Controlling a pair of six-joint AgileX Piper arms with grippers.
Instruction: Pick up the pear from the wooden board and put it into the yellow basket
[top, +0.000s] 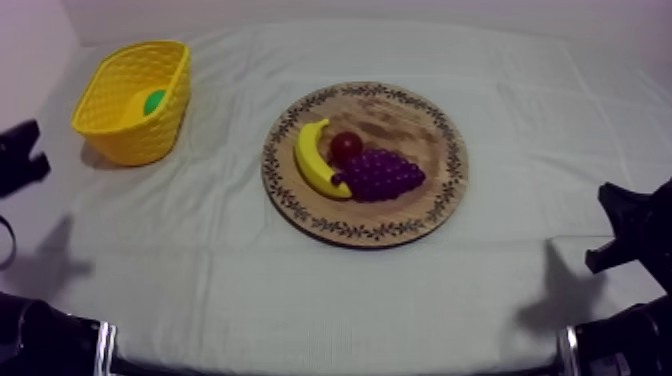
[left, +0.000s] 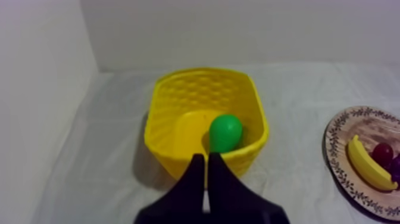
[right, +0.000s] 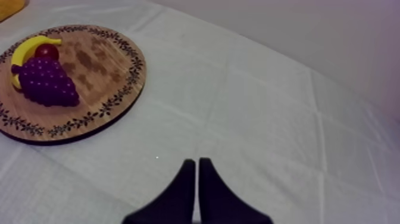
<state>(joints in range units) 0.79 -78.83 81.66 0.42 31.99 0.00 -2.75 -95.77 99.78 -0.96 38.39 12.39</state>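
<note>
You'll find the pear (left: 225, 132) inside the yellow basket (left: 156, 107) at the left of the counter (top: 330, 290). Your left hand (left: 207, 162) is clenched on nothing, high above the table and well back from the basket. Your right hand (right: 197, 165), clenched too, hangs beside the wooden board (right: 95, 65), which carries a banana (right: 27, 47), grapes (right: 44, 80) and 1 small red fruit (right: 46, 52).

Pear (left: 225, 132): green, smooth, rounded. I log it inside the yellow basket (left: 202, 72), resting on the floor of it, toward the side that faces the board.
Yellow basket: plastic, oblong, lattice-patterned walls. It stands upright with the open side up, at the far left of the table (top: 520, 150).
Wooden board (top: 400, 115): round, with a leaf-patterned rim. It lies flat at mid-table, well apart from the basket.
</note>
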